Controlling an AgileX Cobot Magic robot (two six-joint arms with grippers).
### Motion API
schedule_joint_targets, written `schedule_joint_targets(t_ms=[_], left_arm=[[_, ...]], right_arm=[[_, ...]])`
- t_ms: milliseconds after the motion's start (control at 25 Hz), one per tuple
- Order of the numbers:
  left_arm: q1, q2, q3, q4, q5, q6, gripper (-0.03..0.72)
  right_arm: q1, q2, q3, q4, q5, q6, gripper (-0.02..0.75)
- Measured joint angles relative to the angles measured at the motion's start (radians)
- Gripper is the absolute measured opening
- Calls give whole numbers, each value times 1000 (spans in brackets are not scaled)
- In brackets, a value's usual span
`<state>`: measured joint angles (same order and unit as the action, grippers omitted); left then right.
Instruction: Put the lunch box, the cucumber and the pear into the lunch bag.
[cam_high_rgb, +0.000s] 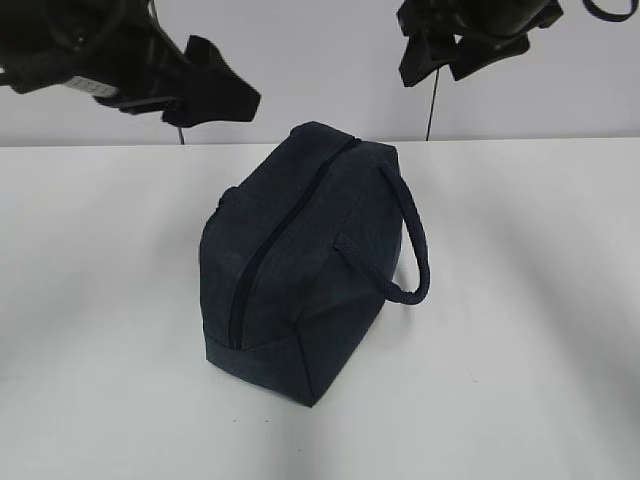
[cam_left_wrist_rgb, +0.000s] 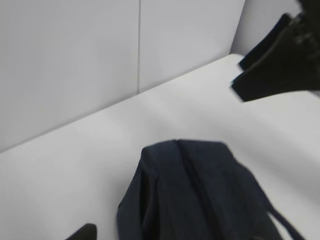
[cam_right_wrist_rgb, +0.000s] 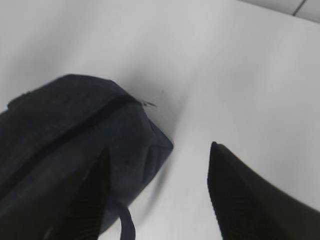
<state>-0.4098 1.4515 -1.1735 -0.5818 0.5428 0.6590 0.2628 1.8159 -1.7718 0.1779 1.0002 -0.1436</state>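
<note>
The left gripper (cam_high_rgb: 215, 95) hangs above the table (cam_high_rgb: 90, 300) at the upper left, clear of everything; its fingers are spread apart.

The lunch bag (cam_high_rgb: 300, 260) stands alone near the table centre. Its top zipper (cam_high_rgb: 270, 240) appears fully closed. The loop handle (cam_high_rgb: 415, 250) projects from the bag's right side.

The right gripper (cam_right_wrist_rgb: 157, 195) is raised at the upper right with its fingers (cam_right_wrist_rgb: 240, 195) spread apart and nothing between them; it hovers above the far end of the bag.

The lunch box, the cucumber and the pear are not visible in any view, so whether they are inside the bag cannot be determined.

Hazards, as a judgement:
- If the items are still outside, the closed zipper blocks loading.
- The soft fabric may drag or tip if one arm pulls without the other bracing.
- The handle may snag a descending finger.

The wall behind the table limits reach at the rear.
</note>
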Motion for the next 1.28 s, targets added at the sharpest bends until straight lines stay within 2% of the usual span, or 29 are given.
schedule_joint_targets(t_ms=[80, 160, 240, 400, 560, 760, 1000, 1280], left_arm=[[0, -29, 0, 215, 53, -217, 512], [1, -55, 0, 357, 117, -389, 512], [1, -87, 0, 450, 182, -493, 511], [1, -176, 10, 532, 306, -607, 507], [1, -316, 67, 582, 384, -636, 486], [1, -539, 200, 582, 476, -642, 480], [1, -824, 405, 582, 595, -642, 480], [1, -1154, 588, 588, 606, -642, 480]], right_arm=[[2, -33, 27, -40, 55, 40, 480], [2, -87, 84, -71, 82, 73, 479], [2, -150, 178, -91, 89, 104, 478], [2, -316, 408, -123, 89, 135, 476], [4, -508, 632, -154, 89, 144, 475], [4, -755, 833, -165, 125, 144, 475], [4, -1054, 1004, -167, 217, 144, 475], [4, -1379, 1146, -169, 251, 144, 475]])
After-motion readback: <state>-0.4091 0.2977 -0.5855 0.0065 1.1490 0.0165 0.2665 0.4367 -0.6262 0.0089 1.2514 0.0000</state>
